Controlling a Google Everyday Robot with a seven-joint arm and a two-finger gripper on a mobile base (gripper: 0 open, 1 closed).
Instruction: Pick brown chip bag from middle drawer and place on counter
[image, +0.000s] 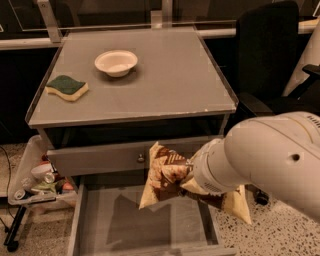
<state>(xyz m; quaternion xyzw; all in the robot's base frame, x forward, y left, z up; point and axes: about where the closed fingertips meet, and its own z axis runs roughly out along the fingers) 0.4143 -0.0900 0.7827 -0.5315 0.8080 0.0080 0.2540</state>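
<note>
The brown chip bag (163, 176) hangs in the air above the open middle drawer (125, 225), in front of the drawer front above it. My gripper (189, 181) is shut on the bag's middle; its fingers are mostly hidden by the bag and my white arm (270, 160). The bag's pale yellow edge sticks out below my wrist at the right. The grey counter (165, 80) lies behind and above the bag.
A white bowl (116, 62) and a green-and-yellow sponge (67, 87) rest on the counter's left half. The upper drawer front with a small knob (141, 158) is just behind the bag. A tray of clutter (35, 181) stands left. A black chair (270, 55) stands right.
</note>
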